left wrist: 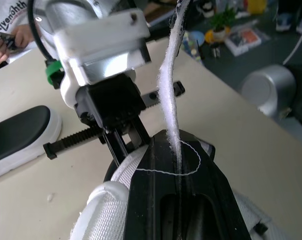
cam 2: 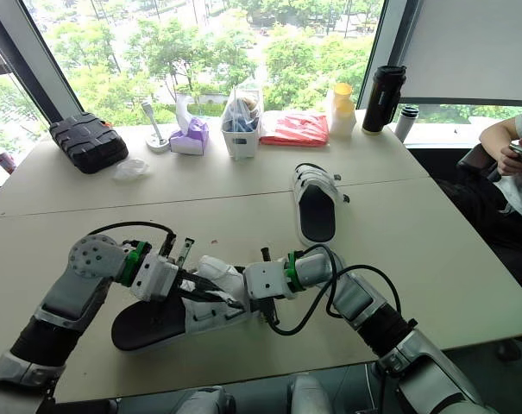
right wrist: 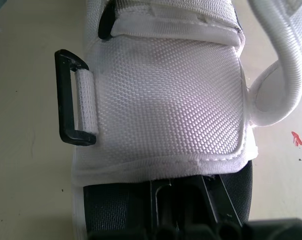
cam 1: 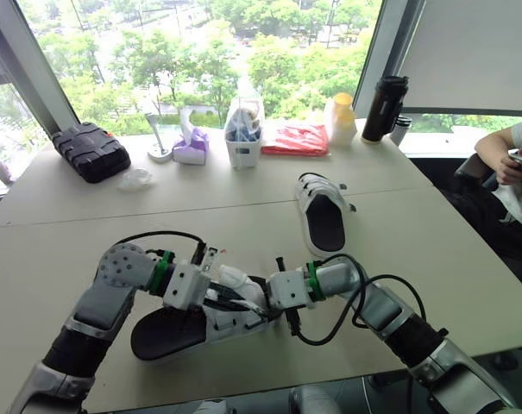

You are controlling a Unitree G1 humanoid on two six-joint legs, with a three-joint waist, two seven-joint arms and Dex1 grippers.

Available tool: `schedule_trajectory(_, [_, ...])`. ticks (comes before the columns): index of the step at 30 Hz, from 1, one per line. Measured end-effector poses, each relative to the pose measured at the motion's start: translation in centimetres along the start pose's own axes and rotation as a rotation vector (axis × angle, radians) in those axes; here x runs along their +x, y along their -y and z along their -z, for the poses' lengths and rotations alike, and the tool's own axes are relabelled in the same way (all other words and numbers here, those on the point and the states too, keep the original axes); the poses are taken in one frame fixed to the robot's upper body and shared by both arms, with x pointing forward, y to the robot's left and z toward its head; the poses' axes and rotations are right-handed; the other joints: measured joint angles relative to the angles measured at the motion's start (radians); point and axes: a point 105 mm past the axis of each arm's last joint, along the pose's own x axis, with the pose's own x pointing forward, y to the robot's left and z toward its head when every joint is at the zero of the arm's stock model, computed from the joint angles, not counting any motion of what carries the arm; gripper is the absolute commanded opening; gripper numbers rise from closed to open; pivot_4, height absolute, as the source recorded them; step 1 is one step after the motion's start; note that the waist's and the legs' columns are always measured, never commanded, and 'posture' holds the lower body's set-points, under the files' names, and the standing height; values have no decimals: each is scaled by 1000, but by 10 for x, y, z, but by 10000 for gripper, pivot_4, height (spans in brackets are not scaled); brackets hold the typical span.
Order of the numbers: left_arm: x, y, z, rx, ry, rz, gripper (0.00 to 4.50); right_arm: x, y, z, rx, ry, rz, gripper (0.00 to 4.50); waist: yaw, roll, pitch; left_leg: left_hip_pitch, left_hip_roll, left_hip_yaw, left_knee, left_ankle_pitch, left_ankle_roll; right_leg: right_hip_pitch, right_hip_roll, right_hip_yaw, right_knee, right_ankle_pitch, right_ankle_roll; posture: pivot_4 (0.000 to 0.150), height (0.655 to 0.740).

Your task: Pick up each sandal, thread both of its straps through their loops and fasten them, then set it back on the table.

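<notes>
Roughly partway through the first sandal, I judge, with the second one left to do.

Between my two tools the near sandal (cam 1: 170, 332) lies on the worktop (cam 1: 433, 250). My left tool (cam 1: 226, 302) is clenched on its loose white strap (left wrist: 171, 75), which stands up out of the grip. My right tool (left wrist: 122, 142) presses in at the sandal's upper from the other side, though I cannot tell whether it grips. Just ahead of my right tool, the black loop (right wrist: 66, 97) hangs empty, so threading and fastening remain. The second sandal (cam 1: 323, 216) waits beyond my right tool, well apart. I cannot tell whether its straps are done up. Far beyond both tools sit a black case (cam 1: 90, 151), a tissue box (cam 1: 190, 147), a red packet (cam 1: 295, 138) and a black flask (cam 1: 386, 108). None of them is in the way.
</notes>
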Motion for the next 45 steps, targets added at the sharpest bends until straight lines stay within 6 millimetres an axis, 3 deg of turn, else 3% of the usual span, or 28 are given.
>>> schedule_trajectory(11, [2, -1, 6, 163, -90, 28, 380, 0, 0, 0, -1, -2, -3, 0, 0, 0, 0, 0, 0, 0, 0, 0, 0, 0, 0, 0, 0, 0, 0, 1500, 7400])
schedule_trajectory(19, [10, 3, -8, 263, -87, 61, 380, 0, 1, 0, -3, -2, -6, 0, 0, 0, 0, 0, 0, 0, 0, 0, 0, 0, 0, 0, 0, 0, 0, 1500, 7400])
schedule_trajectory(22, [13, 10, -9, 253, -80, 83, 12759, 0, 1, 0, -6, -2, -9, 0, -2, 1, 0, 0, 0, 0, 0, 0, 1, 0, 0, 0, 0, 0, 0, 1500, 7400])
schedule_trajectory(28, [11, 21, -8, 235, -86, 103, 43398, 0, 1, 0, -15, 0, -12, 0, -2, 1, 0, 1, 0, 0, 0, 0, 1, 1, 0, 0, 1, 0, 0, 1500, 7400])
schedule_trajectory(38, [-2, 46, -21, 246, -75, 155, 44806, 0, 2, 1, -28, 1, -22, 0, -1, 3, 1, 1, 0, 0, 0, 0, 1, 1, 0, 0, 1, 0, 0, 1500, 7400])
schedule_trajectory(43, [-26, 36, -21, 212, -130, 5, 44806, 0, 2, 1, -30, 1, -24, 0, -1, 3, 1, 1, 0, 0, 0, 0, 1, 1, 0, 0, 1, 0, 0, 1500, 7400])
schedule_trajectory(45, [-37, 28, -17, 94, -130, -157, 44806, 1, 2, 0, -30, 3, -24, 0, -3, 4, 2, 1, 1, 0, 0, 0, 1, 1, 0, 0, 1, 0, 0, 1500, 7400])
